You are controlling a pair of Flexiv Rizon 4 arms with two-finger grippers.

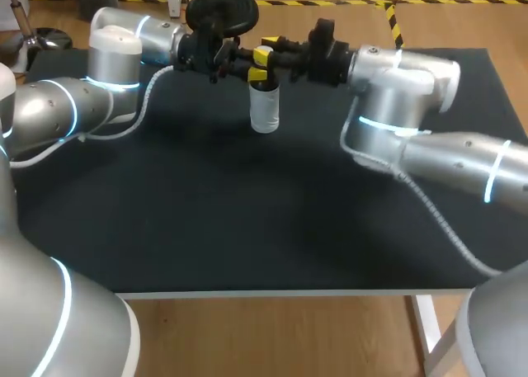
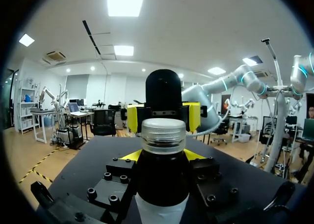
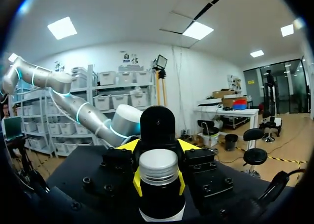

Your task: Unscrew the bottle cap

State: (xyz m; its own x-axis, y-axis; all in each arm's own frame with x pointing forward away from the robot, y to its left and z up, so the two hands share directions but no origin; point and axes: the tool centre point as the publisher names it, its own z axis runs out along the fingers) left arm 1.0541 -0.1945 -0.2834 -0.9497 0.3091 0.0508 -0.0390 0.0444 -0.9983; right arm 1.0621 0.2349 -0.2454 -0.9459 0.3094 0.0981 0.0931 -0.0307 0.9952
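Pinches the bottle cap (image 3: pixel 158 166) with the right claw (image 3: pixel 158 181); clamps the dark shoulder of the white bottle (image 1: pixel 264 111) in the left claw (image 2: pixel 163 156), upright near the far edge of the table (image 1: pixel 247 212).

No legible txt or nos. on bottle (image 1: pixel 264 111)

- bottle (image 1: pixel 265 113) was white below, black at the upper section
- cap (image 3: pixel 157 166) was silvery-white with faint vertical ribbing
- left gripper (image 2: pixel 163 158) was black with bright yellow tips
- right gripper (image 3: pixel 157 181) was also black with yellow tips
- left arm (image 1: pixel 58 105), frame left, was silver-grey with glowing light-blue rings
- right arm (image 1: pixel 445 150), frame right, had the same silver-grey and blue rings
- table (image 1: pixel 206 220) had a plain matte black top, with a white edge and leg at frame bottom
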